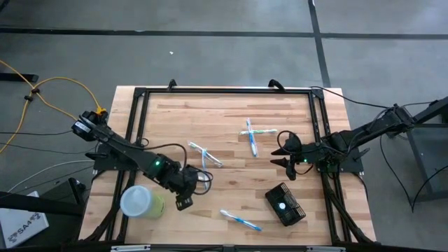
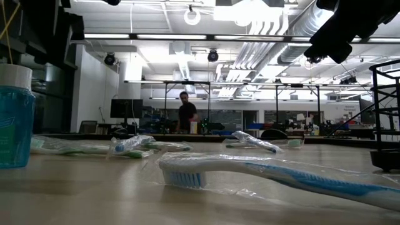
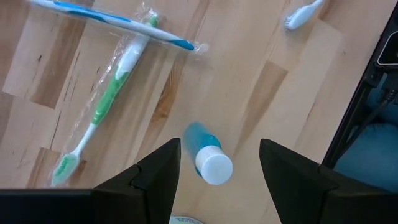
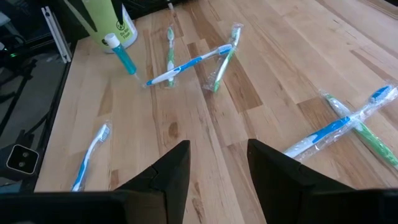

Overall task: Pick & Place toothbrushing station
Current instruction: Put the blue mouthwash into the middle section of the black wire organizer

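My left gripper (image 1: 183, 183) hangs over the near-left part of the counter (image 1: 224, 119), jaws partly open and holding nothing. Straight below, between my fingers (image 3: 163, 171), stands a small blue bottle (image 3: 205, 158) with a white cap. The green cup (image 1: 142, 201) is just beside me on the left. My right gripper (image 1: 283, 150) waits near the right edge, jaws parted and empty, looking across the scattered toothbrushes (image 4: 193, 62).

The holder (image 1: 285, 204), the black mesh box, sits near the front-right of the counter, well apart from my left jaws and nearer my right ones. It lies at an angle to the counter's edge.

I judge the step in hand to be taking the bottle. To do it well I should come straight down and keep the cap centred in the gap, since it now sits a little toward one finger. I should close below the cap on the blue body. An upright bottle that narrow will likely tip if one finger touches first. A crossed pair of wrapped toothbrushes (image 3: 118, 56) lies near it, so I should descend cleanly and not sweep sideways into their crinkly wrap.
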### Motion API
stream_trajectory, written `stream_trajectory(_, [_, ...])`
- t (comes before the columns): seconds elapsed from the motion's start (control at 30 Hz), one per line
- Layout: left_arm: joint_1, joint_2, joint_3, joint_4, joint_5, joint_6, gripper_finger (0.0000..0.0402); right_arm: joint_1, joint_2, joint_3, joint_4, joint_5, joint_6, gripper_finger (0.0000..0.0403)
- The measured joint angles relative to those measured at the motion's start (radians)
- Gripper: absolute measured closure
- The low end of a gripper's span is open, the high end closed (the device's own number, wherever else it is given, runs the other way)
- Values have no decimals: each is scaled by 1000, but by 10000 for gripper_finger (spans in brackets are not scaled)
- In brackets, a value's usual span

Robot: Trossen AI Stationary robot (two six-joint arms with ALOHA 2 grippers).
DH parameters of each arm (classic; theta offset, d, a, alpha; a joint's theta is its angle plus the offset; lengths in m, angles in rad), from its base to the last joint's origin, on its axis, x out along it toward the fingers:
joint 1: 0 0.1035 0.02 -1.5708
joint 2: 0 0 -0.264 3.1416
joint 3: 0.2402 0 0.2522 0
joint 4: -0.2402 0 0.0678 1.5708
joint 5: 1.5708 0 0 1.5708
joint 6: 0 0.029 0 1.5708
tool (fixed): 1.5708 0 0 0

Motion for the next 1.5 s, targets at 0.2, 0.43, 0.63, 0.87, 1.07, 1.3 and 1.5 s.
stream_trajectory(0.2, [-10, 4, 0, 0, 2, -9, 188, 0, 0, 0, 0, -24, 0, 251])
stream_trajectory(0.43, [-30, 42, 0, 2, -3, -29, 188, 0, 0, 0, 0, -24, 0, 251])
stream_trajectory(0.63, [-60, 55, 0, 3, -49, -52, 188, 0, 0, 0, -1, -25, 0, 251])
stream_trajectory(0.87, [-74, 57, 0, -35, -59, -80, 188, 0, 0, 0, 0, -26, 0, 251])
stream_trajectory(1.07, [-73, 57, 0, -46, -72, -75, 188, 0, 0, 0, 0, -26, 0, 251])
stream_trajectory(1.3, [-73, 57, 0, -49, -79, -66, 188, 0, 0, 0, 0, -26, 2, 251])
stream_trajectory(1.5, [-73, 57, 0, -48, -68, -65, 188, 0, 0, 0, 0, -26, 4, 251])
